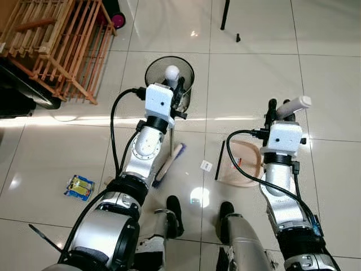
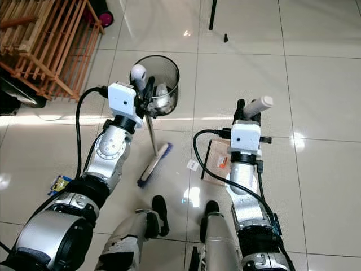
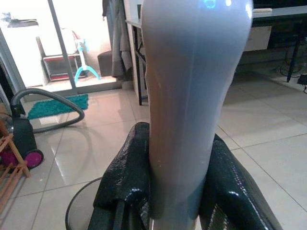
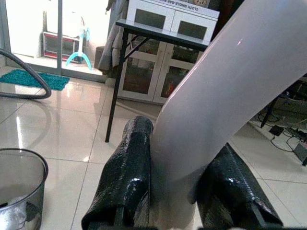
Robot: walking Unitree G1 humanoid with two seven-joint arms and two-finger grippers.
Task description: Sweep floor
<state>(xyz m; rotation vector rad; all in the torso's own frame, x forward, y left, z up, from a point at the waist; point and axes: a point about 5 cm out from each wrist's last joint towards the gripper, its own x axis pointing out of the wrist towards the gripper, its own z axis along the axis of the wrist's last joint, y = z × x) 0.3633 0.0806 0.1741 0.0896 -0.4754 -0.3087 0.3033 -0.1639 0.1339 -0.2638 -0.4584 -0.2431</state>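
Note:
My left gripper (image 1: 179, 90) is shut on the pale grey broom handle (image 3: 192, 96), its black fingers (image 3: 129, 177) pressed to both sides. The broom's blue-bristled head (image 1: 171, 162) rests on the tiles just in front of my feet. My right gripper (image 1: 279, 110) is shut on the white dustpan handle (image 4: 216, 110). The tan dustpan (image 1: 242, 164) lies flat on the floor to the right of the brush, with a small orange scrap (image 2: 221, 162) in it. A white scrap (image 1: 206, 165) lies between brush and pan. A yellow and blue packet (image 1: 79, 187) lies on the floor to the left.
A black mesh bin (image 2: 163, 79) with rubbish in it stands right behind the left gripper. A wooden rack (image 1: 56, 45) fills the far left. A black stand leg (image 1: 225, 14) is at the back. A vacuum cleaner (image 3: 24, 139) and a table (image 4: 144, 33) stand further off.

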